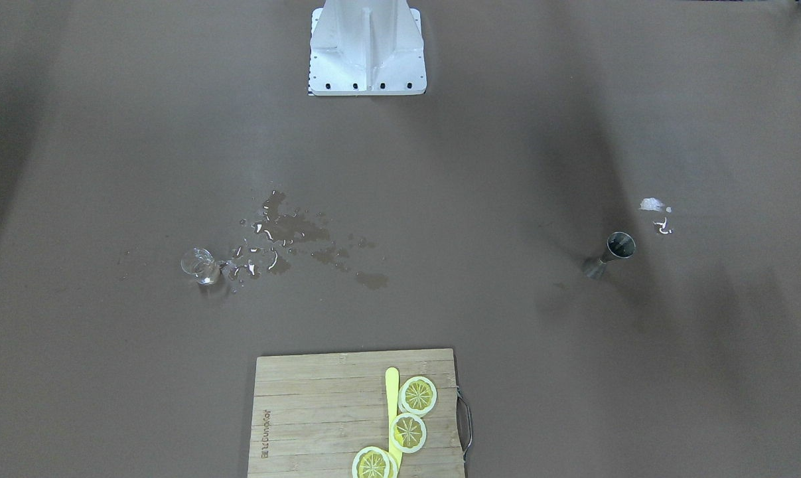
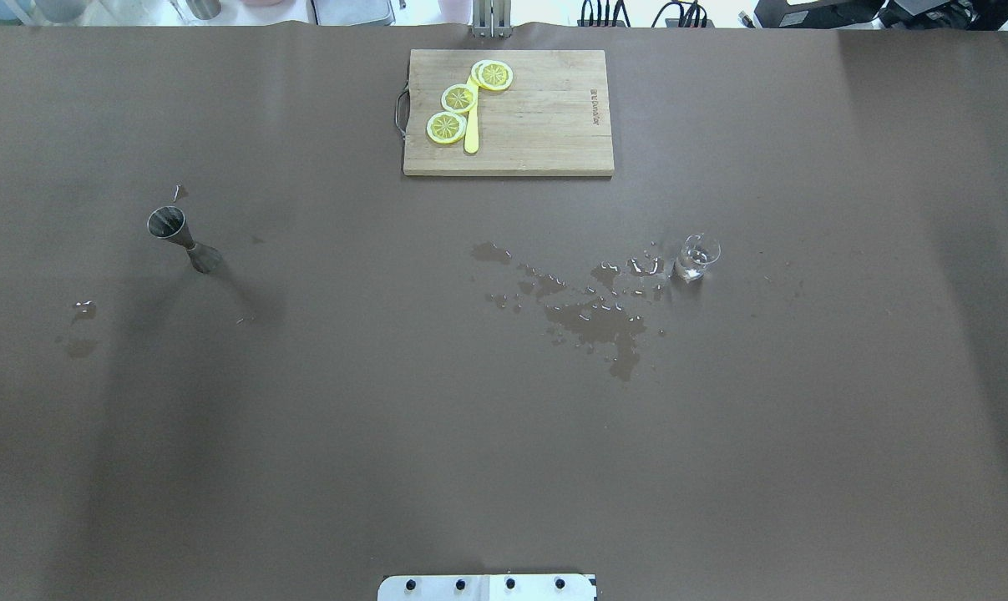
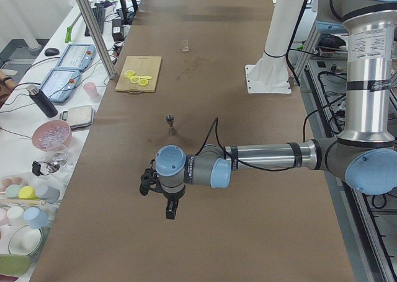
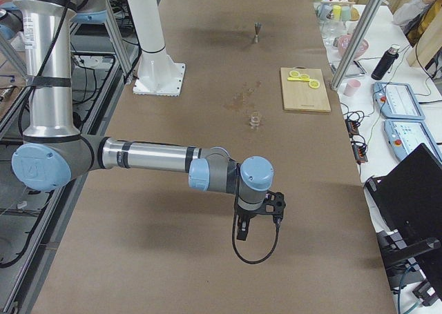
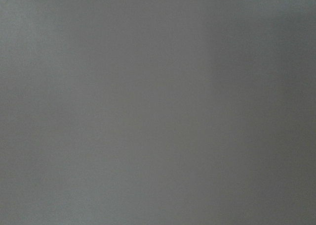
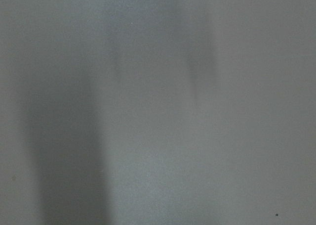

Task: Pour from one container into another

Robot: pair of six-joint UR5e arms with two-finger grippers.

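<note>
Overhead exterior view: clear glass cup stands upright on the right half of the surface, beside a spilled puddle; steel jigger well apart, far left. Left tool and right tool: released or clenched, cannot tell. Best to grasp the wet cup squarely and keep it level.

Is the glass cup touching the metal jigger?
Apart. The overhead view shows the cup on the right half of the table and the jigger far on its left, with a spill between them.

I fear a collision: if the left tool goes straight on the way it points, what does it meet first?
The left tool points down, so probably the bare brown table; nothing else shows below.
</note>
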